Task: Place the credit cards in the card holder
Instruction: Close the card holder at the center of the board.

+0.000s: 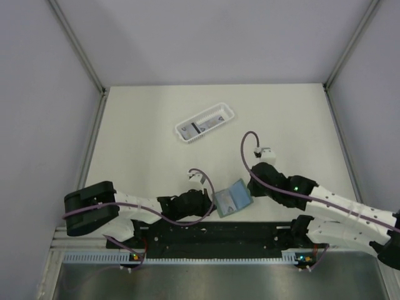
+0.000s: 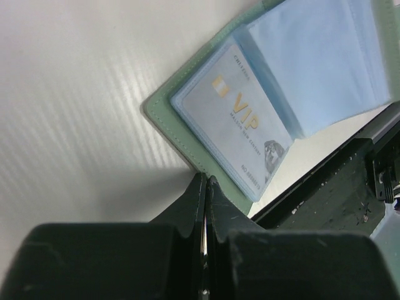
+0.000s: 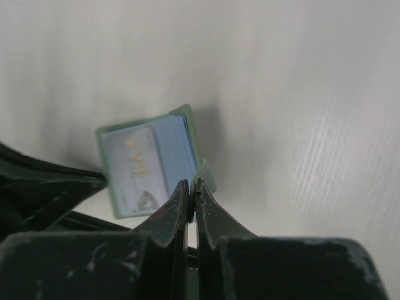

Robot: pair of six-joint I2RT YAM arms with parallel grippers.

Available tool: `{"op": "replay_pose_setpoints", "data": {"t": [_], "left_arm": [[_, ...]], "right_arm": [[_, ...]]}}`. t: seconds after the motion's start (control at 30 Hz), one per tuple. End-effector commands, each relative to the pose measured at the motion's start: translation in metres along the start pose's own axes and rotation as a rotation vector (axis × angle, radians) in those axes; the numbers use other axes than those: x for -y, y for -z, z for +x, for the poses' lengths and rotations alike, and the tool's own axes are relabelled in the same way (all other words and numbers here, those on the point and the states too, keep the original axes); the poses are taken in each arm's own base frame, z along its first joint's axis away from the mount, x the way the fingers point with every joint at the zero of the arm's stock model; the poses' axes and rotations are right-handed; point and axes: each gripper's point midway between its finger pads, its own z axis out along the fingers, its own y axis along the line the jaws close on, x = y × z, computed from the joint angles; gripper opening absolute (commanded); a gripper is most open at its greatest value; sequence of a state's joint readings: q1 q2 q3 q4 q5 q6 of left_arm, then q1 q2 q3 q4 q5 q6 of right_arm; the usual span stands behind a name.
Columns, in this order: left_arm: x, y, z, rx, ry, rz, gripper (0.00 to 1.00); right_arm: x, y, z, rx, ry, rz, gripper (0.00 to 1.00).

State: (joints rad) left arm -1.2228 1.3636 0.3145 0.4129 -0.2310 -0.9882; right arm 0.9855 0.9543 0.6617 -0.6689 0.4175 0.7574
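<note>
The sage-green card holder (image 1: 232, 199) lies open near the table's front edge, between my two grippers, its pale blue sleeves facing up. A light card with gold "VIP" lettering (image 2: 240, 119) sits in its left sleeve. My left gripper (image 1: 212, 201) (image 2: 205, 180) is shut with its tips on the holder's left green edge (image 2: 164, 119). My right gripper (image 1: 251, 189) (image 3: 192, 184) is shut on the holder's right green cover flap (image 3: 206, 172). More grey cards (image 1: 199, 129), one showing a black stripe, lie in the white basket.
The white slotted basket (image 1: 228, 113) stands at mid-table, behind the holder. The black mounting rail (image 1: 212, 234) runs just in front of the holder, close under it in the left wrist view (image 2: 325, 200). Grey walls enclose the table on three sides.
</note>
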Motion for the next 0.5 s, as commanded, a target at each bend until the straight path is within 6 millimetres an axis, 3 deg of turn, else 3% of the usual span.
{"op": "replay_pose_setpoints", "data": {"t": [0.0, 0.17, 0.33, 0.47], "left_arm": [[0.033, -0.012, -0.019, 0.027, -0.02, 0.08, 0.0], [0.03, -0.005, -0.036, 0.07, -0.003, 0.062, 0.0], [0.005, 0.034, -0.046, 0.107, -0.012, -0.027, 0.0], [-0.007, 0.068, -0.051, 0.149, 0.022, -0.012, 0.0]], "right_arm": [[-0.052, 0.032, -0.023, 0.084, -0.061, -0.327, 0.0], [-0.094, 0.039, -0.007, -0.009, -0.082, -0.549, 0.0], [-0.128, 0.03, 0.014, -0.09, -0.144, -0.728, 0.0], [-0.137, 0.013, 0.028, -0.129, -0.145, -0.739, 0.0]]}}
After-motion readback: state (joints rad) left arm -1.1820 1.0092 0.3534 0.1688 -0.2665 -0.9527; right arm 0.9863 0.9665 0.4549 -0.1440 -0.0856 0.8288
